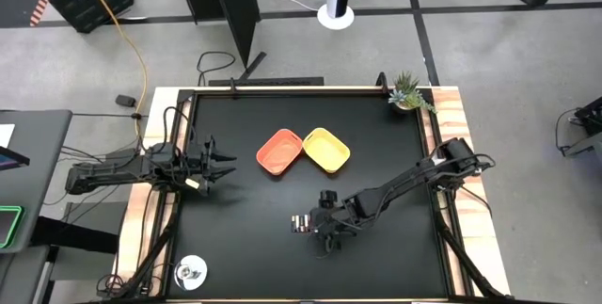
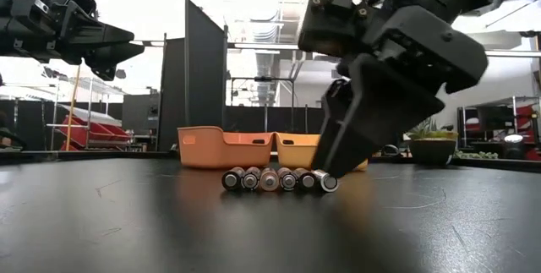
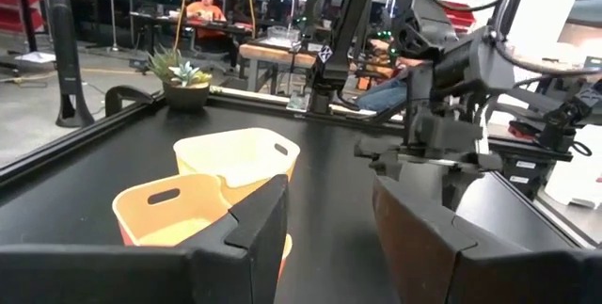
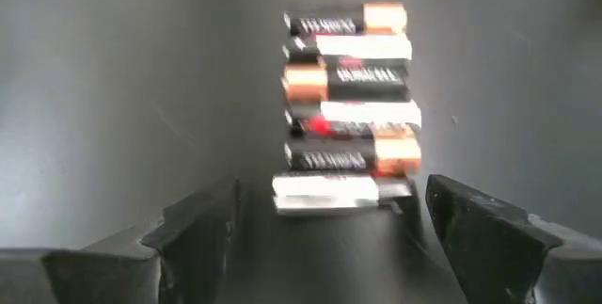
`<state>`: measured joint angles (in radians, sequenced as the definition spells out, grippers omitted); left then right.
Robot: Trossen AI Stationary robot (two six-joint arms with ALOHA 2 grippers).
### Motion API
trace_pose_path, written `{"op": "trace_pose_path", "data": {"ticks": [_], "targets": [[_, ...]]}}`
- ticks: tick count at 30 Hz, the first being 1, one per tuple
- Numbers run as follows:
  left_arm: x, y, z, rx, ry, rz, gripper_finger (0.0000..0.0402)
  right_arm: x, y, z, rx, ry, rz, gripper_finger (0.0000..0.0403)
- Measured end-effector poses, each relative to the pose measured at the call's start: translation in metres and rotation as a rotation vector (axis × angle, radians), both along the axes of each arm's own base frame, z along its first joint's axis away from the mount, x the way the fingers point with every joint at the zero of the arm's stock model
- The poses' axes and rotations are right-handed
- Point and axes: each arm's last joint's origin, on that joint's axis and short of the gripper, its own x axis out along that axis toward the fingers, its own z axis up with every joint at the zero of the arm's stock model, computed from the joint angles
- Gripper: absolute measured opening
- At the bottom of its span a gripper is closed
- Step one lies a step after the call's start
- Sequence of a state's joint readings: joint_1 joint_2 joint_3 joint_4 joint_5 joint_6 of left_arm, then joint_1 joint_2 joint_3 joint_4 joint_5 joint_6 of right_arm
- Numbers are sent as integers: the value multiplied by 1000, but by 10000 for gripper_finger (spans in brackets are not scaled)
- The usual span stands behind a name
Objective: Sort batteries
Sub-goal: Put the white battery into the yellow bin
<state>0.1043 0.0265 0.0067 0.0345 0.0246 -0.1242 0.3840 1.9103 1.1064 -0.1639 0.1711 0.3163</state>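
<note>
Black table (image 1: 235, 238) holds a touching row of batteries (image 2: 277, 179): light, stiff, slick, liable to roll. Right hand (image 4: 324, 212), released, straddles the nearest one; grip its middle. Left hand (image 3: 329, 215) waits released.

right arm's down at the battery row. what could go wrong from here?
1. The batteries lie side by side, touching. The right gripper is open around the end one; closing could nudge or roll its neighbours.
2. One finger sits low by the row, so it could scrape the black table or pinch two cells.
3. The orange tray and yellow tray touch, so a drop could land in the wrong one.
</note>
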Motion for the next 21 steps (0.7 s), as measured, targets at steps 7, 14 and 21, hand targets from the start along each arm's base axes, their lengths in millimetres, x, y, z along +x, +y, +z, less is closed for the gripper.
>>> {"op": "trace_pose_path", "data": {"ticks": [7, 14, 21], "targets": [[1, 0, -1, 6, 11, 2, 152, 3, 1, -12, -22, 22, -5, 357], [1, 0, -2, 5, 21, 3, 151, 3, 1, -12, -26, 25, -9, 352], [1, 0, -2, 5, 21, 3, 151, 2, 0, -12, -28, 29, -9, 305]]}}
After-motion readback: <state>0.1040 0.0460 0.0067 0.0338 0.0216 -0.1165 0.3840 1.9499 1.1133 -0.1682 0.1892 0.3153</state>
